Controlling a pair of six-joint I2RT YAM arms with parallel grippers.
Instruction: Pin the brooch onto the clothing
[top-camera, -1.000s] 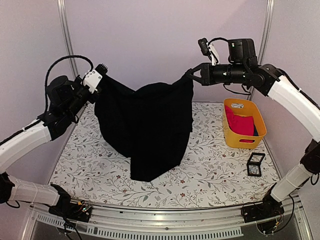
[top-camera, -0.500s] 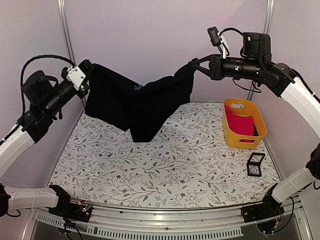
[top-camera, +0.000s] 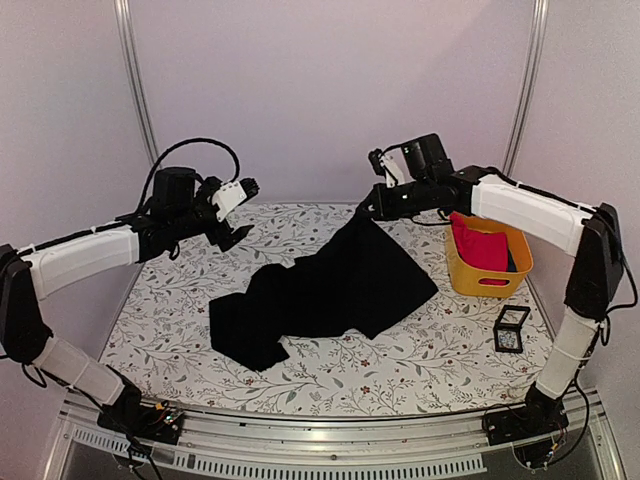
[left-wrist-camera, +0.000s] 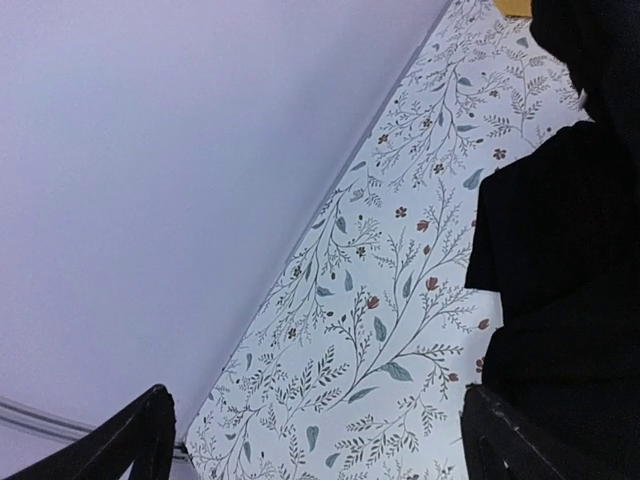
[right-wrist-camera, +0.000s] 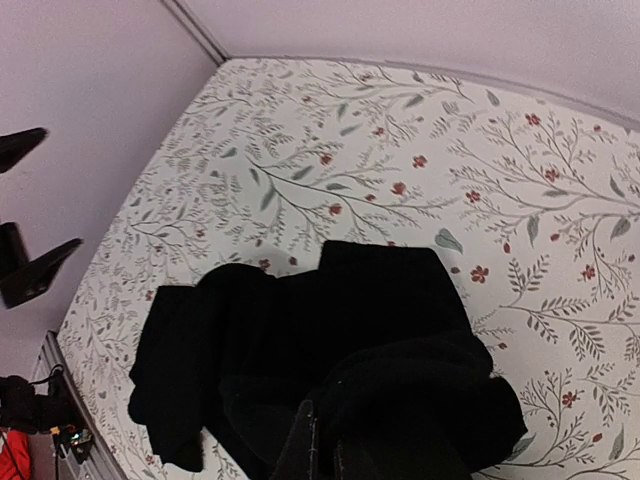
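The clothing, a black shirt (top-camera: 330, 290), lies crumpled across the middle of the table, with one corner lifted at the back right. My right gripper (top-camera: 371, 208) is shut on that raised corner. In the right wrist view its fingers (right-wrist-camera: 318, 452) pinch black fabric, and the rest of the shirt (right-wrist-camera: 290, 330) spreads out below. My left gripper (top-camera: 243, 212) hovers open and empty above the table, to the left of the shirt. In the left wrist view its fingertips (left-wrist-camera: 140, 435) stand wide apart, and the shirt (left-wrist-camera: 570, 260) lies off to the right. The brooch lies in a small open black case at the front right of the table.
A yellow basket (top-camera: 460, 262) holding a bright pink garment (top-camera: 478, 245) stands at the right edge of the table. In front of it sits a small open black case. The floral tablecloth (top-camera: 160, 300) ends at the back wall.
Both arms have come down from holding the shirt stretched in the air. My left gripper has opened and let go, so the shirt has dropped onto the table. The right gripper keeps its hold.
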